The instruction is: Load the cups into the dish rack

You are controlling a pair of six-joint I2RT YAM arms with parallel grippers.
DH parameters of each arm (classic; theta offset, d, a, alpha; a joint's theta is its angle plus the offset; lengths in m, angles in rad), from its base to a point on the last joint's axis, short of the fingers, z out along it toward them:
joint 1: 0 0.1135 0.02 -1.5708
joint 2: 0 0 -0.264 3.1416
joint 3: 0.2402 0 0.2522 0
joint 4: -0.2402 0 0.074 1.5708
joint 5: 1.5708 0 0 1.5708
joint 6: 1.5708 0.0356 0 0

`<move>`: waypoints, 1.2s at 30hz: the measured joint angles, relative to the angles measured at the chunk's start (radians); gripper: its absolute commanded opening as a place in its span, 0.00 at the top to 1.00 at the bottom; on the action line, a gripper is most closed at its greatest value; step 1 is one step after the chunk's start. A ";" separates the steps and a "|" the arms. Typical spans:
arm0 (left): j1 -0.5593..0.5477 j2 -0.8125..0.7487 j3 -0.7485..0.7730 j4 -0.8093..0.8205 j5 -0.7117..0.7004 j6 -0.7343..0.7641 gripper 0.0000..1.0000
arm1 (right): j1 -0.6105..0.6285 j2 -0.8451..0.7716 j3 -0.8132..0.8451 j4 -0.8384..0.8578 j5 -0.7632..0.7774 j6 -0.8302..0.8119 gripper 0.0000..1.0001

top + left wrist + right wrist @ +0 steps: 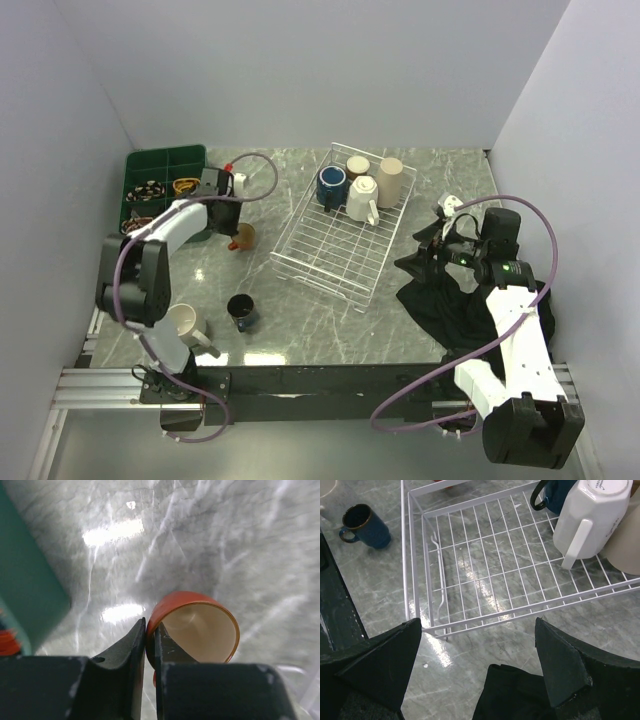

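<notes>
Being lifted off the worktop just left of the rack, the orange cup is gripped by its rim. The left fingers are closed almost together on the cup's wall, one finger set outside it and one inside against the cream lining. The green tray is seen close behind that arm, in the far left corner.

Four cups are held in the rack's far end: a blue mug, a brown-and-cream cup, a white mug turned mouth down, and a beige tumbler. The rack's near part is shown as bare grid.

Two more cups are left on the worktop nearer the arm bases: a navy cup and, to its left, a cream mug.

The right fingers are spread wide and nothing is held between them; they are poised just off the rack's right side, above a black cloth.
</notes>
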 measured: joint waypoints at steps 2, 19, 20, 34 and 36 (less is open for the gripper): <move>0.017 -0.079 -0.045 0.021 0.032 -0.045 0.99 | -0.003 0.000 0.000 -0.003 -0.001 -0.005 0.00; 0.079 -0.901 -0.569 0.442 0.371 -0.731 0.99 | 0.038 0.125 0.220 -0.268 -0.052 -0.180 0.00; 0.079 -0.932 -0.599 0.489 0.387 -0.796 0.99 | 0.057 0.137 0.260 -0.297 -0.054 -0.186 0.00; -0.056 -1.098 -0.775 0.880 0.362 -1.317 0.99 | 0.476 0.175 0.426 -0.249 0.036 0.085 0.00; -0.105 -1.096 -0.792 0.917 0.330 -1.350 0.99 | 0.502 0.197 0.449 -0.237 0.051 0.117 0.00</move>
